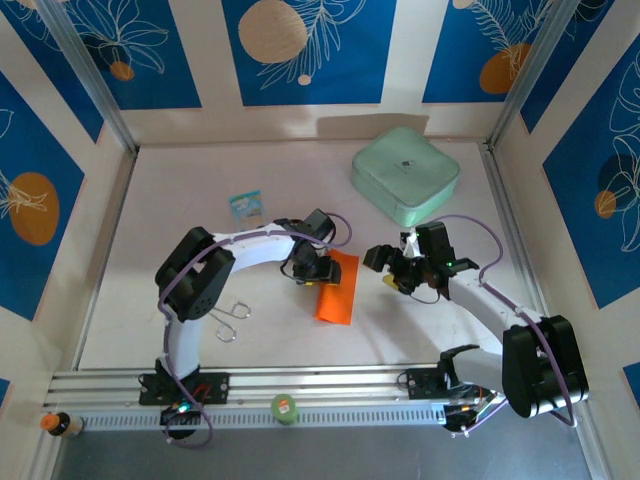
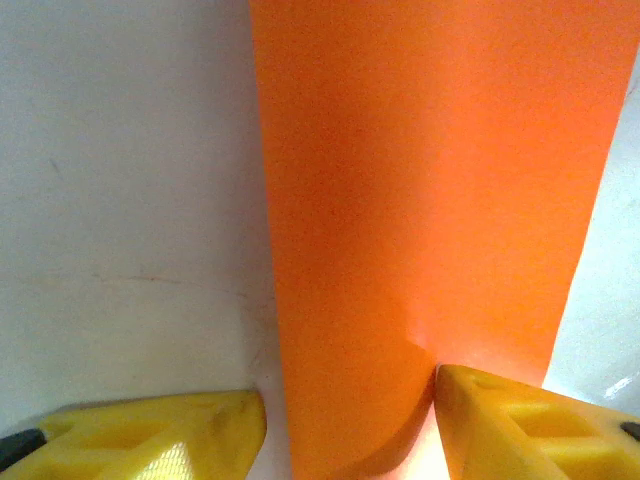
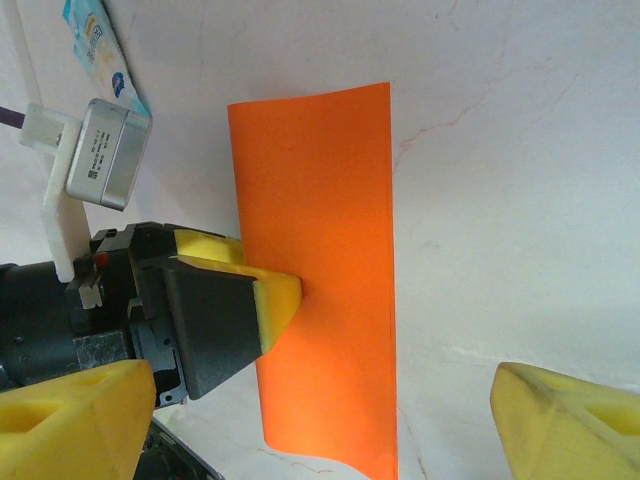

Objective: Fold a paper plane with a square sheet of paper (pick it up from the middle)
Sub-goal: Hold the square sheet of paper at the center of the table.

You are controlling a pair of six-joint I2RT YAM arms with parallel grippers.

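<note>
The paper (image 1: 337,288) is a plain bright orange with no print on it. The bench (image 1: 200,180) is off-white with faint reddish-brown hairline marks. The box (image 1: 405,175) is mint green, with one small dark mark on its lid. The packet (image 1: 245,205) is light blue and white. The left fingers (image 2: 150,440) and right fingers (image 3: 570,420) are yellow, set on black mounts. The arms (image 1: 255,245) are white with black joints and purple cables. The walls (image 1: 300,50) have deep blue panels with white line-drawn leaves and tan or orange discs, separated by cream bands. The rail (image 1: 330,385) is silver, and a green disc (image 1: 285,408) lies on it.
</note>
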